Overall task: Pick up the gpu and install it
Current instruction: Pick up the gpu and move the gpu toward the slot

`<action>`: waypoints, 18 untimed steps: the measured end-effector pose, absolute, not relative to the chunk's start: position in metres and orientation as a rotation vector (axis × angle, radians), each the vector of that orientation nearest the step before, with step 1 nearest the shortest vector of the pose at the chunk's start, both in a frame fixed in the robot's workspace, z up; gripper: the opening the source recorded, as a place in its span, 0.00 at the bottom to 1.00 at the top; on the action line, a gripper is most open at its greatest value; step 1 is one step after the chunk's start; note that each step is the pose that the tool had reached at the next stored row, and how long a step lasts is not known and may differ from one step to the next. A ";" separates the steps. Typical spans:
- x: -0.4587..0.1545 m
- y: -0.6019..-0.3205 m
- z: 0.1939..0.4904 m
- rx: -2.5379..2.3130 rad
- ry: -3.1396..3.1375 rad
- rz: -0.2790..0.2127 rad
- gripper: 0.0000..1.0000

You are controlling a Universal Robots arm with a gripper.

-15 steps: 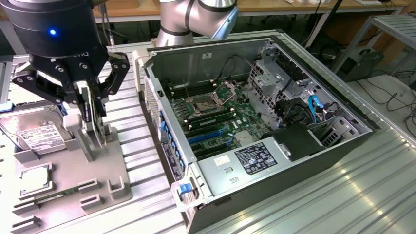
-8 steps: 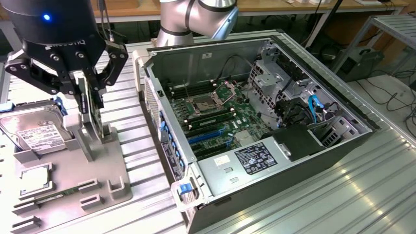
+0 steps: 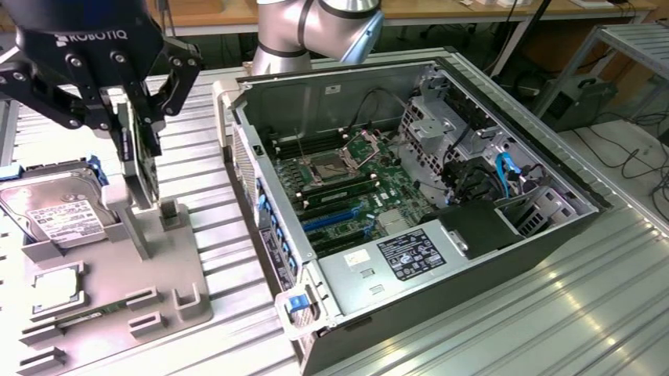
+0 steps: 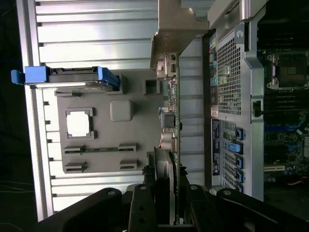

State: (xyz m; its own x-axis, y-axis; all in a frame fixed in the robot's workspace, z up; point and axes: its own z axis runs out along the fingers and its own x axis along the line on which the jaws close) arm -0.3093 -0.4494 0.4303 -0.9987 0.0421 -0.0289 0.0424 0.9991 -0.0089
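In the upper left of the exterior view, the gripper point(image 3: 136, 129) is closed narrow on the gpu point(image 3: 141, 176), pinching the thin card flat between its fingers. The card hangs edge-on, its long axis vertical, straight down from the jaws. Its lower end is close over the tray point(image 3: 178, 274); whether it touches the tray's posts I cannot tell. In the wrist view the gpu point(image 4: 170, 111) runs straight away from the gripper point(image 4: 169, 188), with its silver bracket at the far end. The case point(image 3: 303, 102) lies open, well apart from the card toward the exterior view's right, and the blue slots point(image 3: 340, 219) near its middle look bare. The tray holds the drive point(image 3: 58, 211) at the frame's left edge, with the CPU point(image 3: 55, 286) lower in the frame.
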 end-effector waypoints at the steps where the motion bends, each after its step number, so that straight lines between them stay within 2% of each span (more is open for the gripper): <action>1: -0.309 -0.449 0.433 0.066 3.112 -0.015 0.28; 18: -0.298 -0.449 0.437 0.066 3.112 -0.015 0.28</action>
